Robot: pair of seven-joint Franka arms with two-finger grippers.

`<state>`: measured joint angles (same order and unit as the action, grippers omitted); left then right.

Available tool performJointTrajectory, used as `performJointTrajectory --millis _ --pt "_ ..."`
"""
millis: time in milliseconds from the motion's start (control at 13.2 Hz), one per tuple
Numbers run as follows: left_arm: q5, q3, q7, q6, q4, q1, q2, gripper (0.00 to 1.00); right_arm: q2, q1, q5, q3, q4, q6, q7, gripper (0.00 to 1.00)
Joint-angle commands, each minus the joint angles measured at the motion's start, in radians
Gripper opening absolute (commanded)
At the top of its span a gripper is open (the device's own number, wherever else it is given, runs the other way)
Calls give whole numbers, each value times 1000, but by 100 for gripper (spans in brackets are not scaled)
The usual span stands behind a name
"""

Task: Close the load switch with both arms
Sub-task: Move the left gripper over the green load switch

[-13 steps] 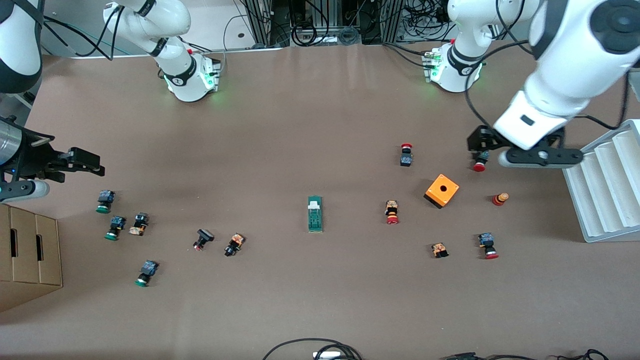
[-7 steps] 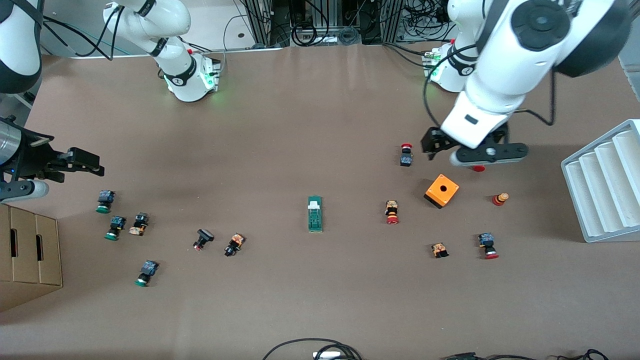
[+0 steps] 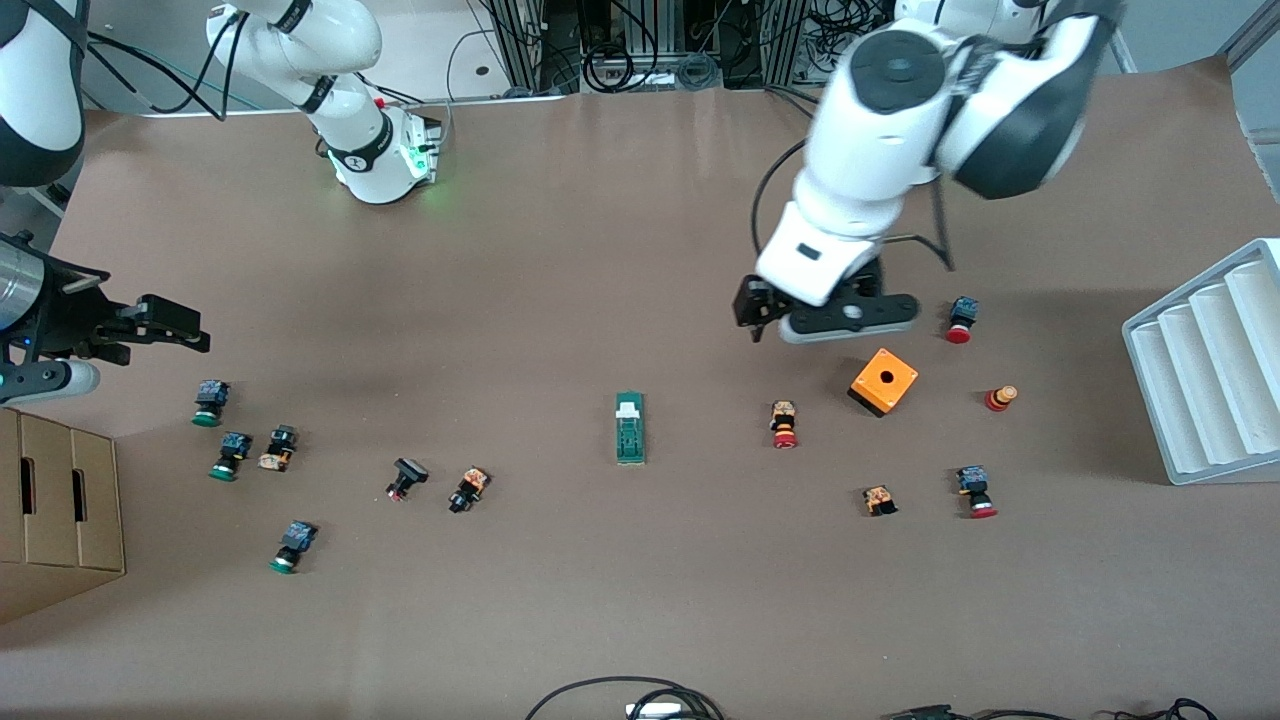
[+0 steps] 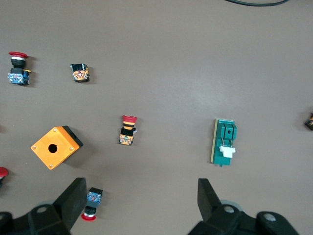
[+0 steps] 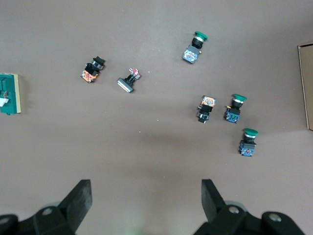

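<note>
The load switch point(image 3: 630, 428) is a narrow green block with a white tab, lying flat mid-table; it also shows in the left wrist view point(image 4: 224, 142) and at the edge of the right wrist view point(image 5: 9, 94). My left gripper point(image 3: 848, 318) hangs open and empty point(image 4: 141, 200) over a red-capped push-button point(image 4: 90, 203), apart from the load switch and toward the left arm's end from it. My right gripper point(image 3: 153, 348) waits open and empty point(image 5: 144, 196) above the table's edge at the right arm's end.
An orange cube with a hole point(image 3: 884, 381) and several red push-buttons point(image 3: 784, 424) lie around the left gripper. Green-capped buttons point(image 3: 210, 402) and a cardboard box point(image 3: 55, 510) sit below the right gripper. A white stepped rack point(image 3: 1205, 360) stands at the left arm's end.
The left arm has swung from beside the white rack toward the table's middle, its gripper still open. The right arm and the load switch have not moved.
</note>
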<state>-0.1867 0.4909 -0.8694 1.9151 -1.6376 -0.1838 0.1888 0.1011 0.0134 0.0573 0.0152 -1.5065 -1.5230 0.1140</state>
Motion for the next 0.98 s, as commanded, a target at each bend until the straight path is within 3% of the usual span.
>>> performJointTrajectory --millis 0,227,682,909 --pt "-103 -2 -153 33 33 -77 56 100 -3 3 -4 -3 5 -3 6 100" --pt "-166 -2 -281 129 27 -135 107 100 -3 5 -4 -4 5 -3 6 100" --pt "-541 -2 -751 191 30 -301 260 100 -3 2 -4 -4 5 -2 4 100" --pt "-681 -2 -856 220 28 -342 325 100 -3 2 -4 -4 5 -3 4 100"
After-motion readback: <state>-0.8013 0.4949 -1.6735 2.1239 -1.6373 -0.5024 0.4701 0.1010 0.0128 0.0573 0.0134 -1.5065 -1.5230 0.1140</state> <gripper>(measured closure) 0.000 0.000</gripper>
